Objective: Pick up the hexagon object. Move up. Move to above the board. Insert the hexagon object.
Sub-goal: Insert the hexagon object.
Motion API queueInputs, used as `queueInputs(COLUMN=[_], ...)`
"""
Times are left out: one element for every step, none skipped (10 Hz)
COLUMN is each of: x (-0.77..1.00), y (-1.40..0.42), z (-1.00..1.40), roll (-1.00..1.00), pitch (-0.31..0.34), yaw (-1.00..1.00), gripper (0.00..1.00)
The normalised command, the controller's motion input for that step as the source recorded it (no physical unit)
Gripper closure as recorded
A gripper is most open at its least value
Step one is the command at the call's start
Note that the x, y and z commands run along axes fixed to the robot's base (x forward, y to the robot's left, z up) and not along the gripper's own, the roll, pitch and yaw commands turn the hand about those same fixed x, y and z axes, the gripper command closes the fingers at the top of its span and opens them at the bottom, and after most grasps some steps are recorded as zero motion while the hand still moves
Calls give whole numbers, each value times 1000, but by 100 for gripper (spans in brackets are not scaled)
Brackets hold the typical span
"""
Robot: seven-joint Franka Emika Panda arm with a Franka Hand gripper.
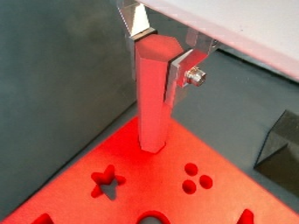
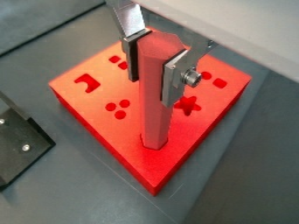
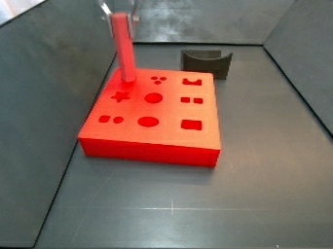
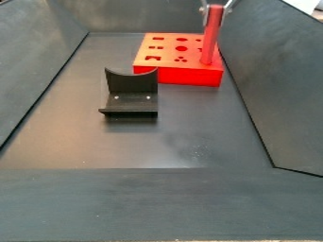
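The hexagon object (image 2: 156,87), a long red-pink rod, stands upright with its lower end at a corner of the board (image 3: 182,131), a flat bright red block with shaped holes; whether it has entered a hole I cannot tell. The hand (image 2: 158,59) is closed on the rod's upper part, silver fingers (image 1: 179,75) on opposite faces. To insert well, keep the rod vertical, match its flats to the hole, and press down gently. Counted: one rod, one board, one dark fixture (image 4: 128,93) on the dark bench (image 4: 164,142).
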Motion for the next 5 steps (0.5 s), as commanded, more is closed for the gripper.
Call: queueInputs(x=[426, 217, 37, 11, 0], y=[0, 60, 129, 106, 0], z=[-537, -357, -66, -11, 0], roll=[0, -60, -137, -100, 0], pitch=[67, 0, -19, 0, 0], yaw=[0, 0, -94, -63, 0], gripper=[100, 100, 100, 100, 100])
